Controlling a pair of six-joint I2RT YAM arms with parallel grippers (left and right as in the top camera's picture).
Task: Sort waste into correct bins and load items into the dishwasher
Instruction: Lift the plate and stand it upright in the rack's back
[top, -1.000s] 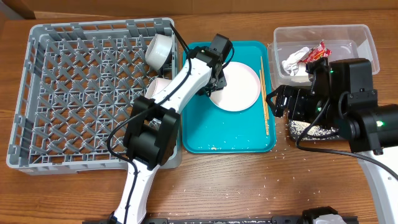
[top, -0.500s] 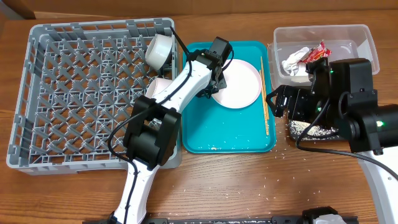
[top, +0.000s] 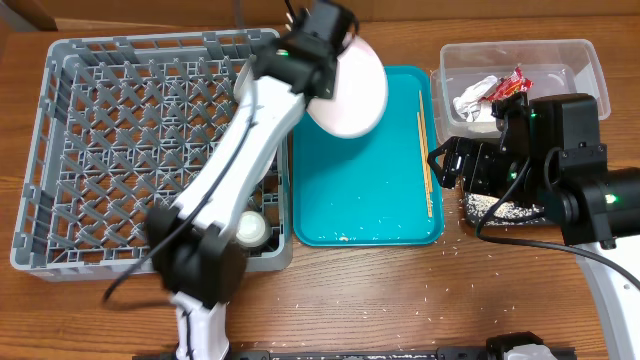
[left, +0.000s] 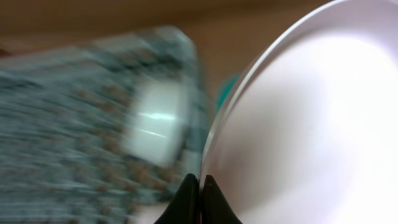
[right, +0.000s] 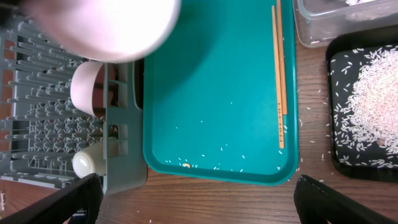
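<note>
Grey plastic, the dish rack (top: 120, 150) fills the left of the worktop. The teal tray (top: 365, 200) sits just beside its right wall. The white plate (top: 352, 88) hangs tilted on edge in the air over the tray's far left corner, close to the rack wall.

The plate looks rigid, glazed and likely slippery, fairly heavy for a rim pinch, and it would chip if knocked on the pegs. The left gripper (left: 200, 191) is clamped on the thin rim, which is the only place to take hold. A firm squeeze there and a slow descent between pegs seem wise.

The right gripper (right: 199, 182) hangs spread wide and empty above the tray's right edge. The chopsticks (top: 426, 150) lie along the tray's right side.

A second ago the plate lay flat on the tray with the left gripper at its edge. Now it is raised and turned toward vertical, and the left arm has swung up across the rack. With the arm moved, a small cup (top: 250, 232) near the rack's front right corner is uncovered. The right arm has not shifted.
</note>
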